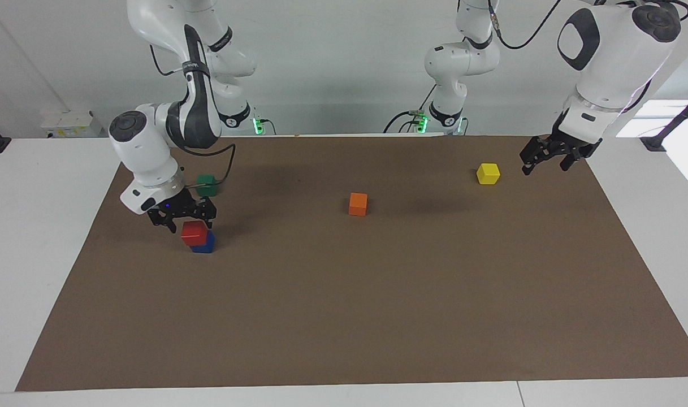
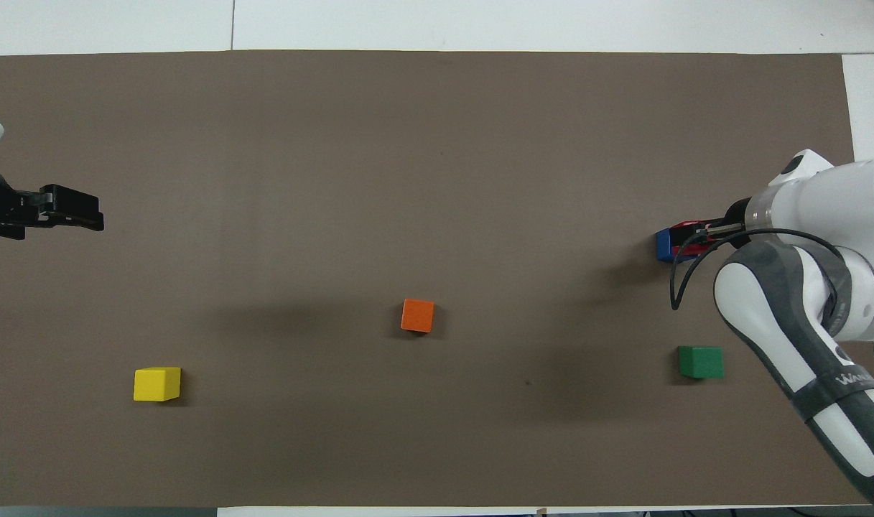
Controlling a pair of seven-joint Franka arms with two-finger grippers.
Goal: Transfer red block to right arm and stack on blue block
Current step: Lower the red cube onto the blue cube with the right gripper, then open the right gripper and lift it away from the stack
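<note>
Red block (image 1: 194, 232) sat on blue block (image 1: 204, 243), right gripper (image 1: 182, 217) spread just above it, green block (image 1: 207, 184) nearby, orange block (image 1: 358, 203) mid-mat; left gripper (image 1: 547, 156) open high above the mat's left edge.

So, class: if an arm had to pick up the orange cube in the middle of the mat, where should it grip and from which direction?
Grip the orange cube across two opposite vertical side faces, coming straight down from above. It sits flat on the brown mat with its top face showing and nothing beside it, so a top-down pinch looks clear. It seems slightly turned, so the wrist would probably need turning to match.
</note>
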